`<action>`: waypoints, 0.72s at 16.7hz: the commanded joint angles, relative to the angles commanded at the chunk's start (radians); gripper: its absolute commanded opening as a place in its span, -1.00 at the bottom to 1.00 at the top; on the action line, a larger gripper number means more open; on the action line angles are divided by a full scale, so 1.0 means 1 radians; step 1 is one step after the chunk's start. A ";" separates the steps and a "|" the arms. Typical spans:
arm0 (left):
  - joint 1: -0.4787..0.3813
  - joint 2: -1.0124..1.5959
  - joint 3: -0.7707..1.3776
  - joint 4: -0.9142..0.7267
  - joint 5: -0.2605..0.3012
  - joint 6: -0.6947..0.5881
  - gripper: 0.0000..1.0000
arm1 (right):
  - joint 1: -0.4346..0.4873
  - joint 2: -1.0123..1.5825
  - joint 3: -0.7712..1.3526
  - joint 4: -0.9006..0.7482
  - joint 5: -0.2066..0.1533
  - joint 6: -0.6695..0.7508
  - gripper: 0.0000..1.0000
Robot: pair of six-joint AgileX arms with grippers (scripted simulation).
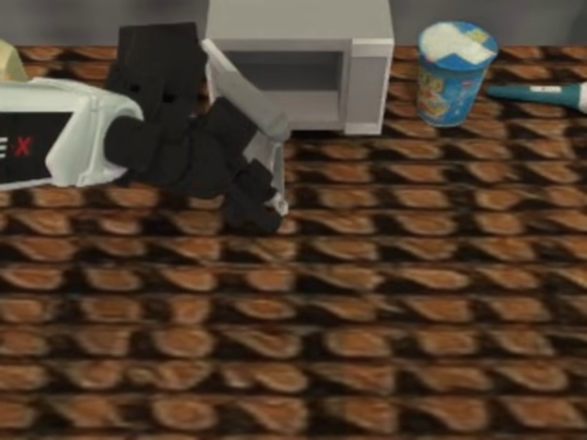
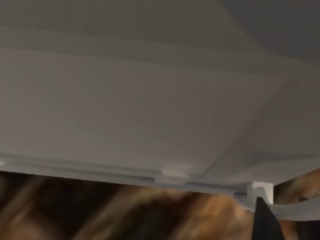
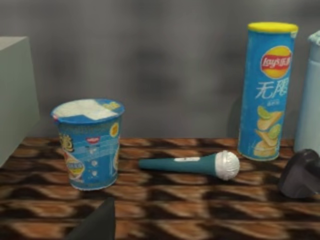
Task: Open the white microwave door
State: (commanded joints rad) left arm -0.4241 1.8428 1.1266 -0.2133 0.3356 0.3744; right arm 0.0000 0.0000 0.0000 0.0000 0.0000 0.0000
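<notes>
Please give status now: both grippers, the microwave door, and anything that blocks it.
Left gripper at the white microwave door, at its free edge. Door swung partly open, cavity showing. Right gripper not in the top view. Door's swing path unobstructed.

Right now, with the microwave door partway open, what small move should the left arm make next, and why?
Probably keep swinging the white microwave door outward on its arc. It stands angled off the white microwave, cavity partly exposed but not wide open, and the left claw sits at its free edge. The right arm is out of the top view.

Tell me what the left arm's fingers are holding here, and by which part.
The left gripper is at the free edge of the white microwave door, which stands swung open. An actual hold cannot be told.
</notes>
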 joint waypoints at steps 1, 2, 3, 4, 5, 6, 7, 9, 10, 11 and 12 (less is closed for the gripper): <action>0.000 0.000 0.000 0.000 0.000 0.000 -1.00 | 0.000 0.000 0.000 0.000 0.000 0.000 1.00; 0.000 0.000 0.000 0.000 0.000 0.000 -1.00 | 0.000 0.000 0.000 0.000 0.000 0.000 1.00; 0.000 0.000 0.000 0.000 0.000 0.000 -1.00 | 0.000 0.000 0.000 0.000 0.000 0.000 1.00; 0.000 0.000 0.000 0.000 0.000 0.000 -1.00 | 0.000 0.000 0.000 0.000 0.000 0.000 1.00; 0.000 0.000 0.000 0.000 0.000 0.000 -1.00 | 0.000 0.000 0.000 0.000 0.000 0.000 1.00; 0.000 0.000 0.000 0.000 0.000 0.000 -1.00 | 0.000 0.000 0.000 0.000 0.000 0.000 1.00; -0.007 0.000 -0.003 -0.001 0.007 -0.004 -1.00 | 0.000 0.000 0.000 0.000 0.000 0.000 1.00; -0.001 0.000 -0.004 -0.006 0.013 0.007 -1.00 | 0.000 0.000 0.000 0.000 0.000 0.000 1.00; 0.004 0.000 -0.004 -0.011 0.020 0.020 -1.00 | 0.000 0.000 0.000 0.000 0.000 0.000 1.00; 0.009 -0.001 -0.004 -0.015 0.027 0.031 -1.00 | 0.000 0.000 0.000 0.000 0.000 0.000 1.00; 0.015 -0.003 -0.002 -0.018 0.033 0.042 -1.00 | 0.000 0.000 0.000 0.000 0.000 0.000 1.00</action>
State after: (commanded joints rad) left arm -0.4090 1.8396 1.1243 -0.2311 0.3690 0.4164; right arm 0.0000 0.0000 0.0000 0.0000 0.0000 0.0000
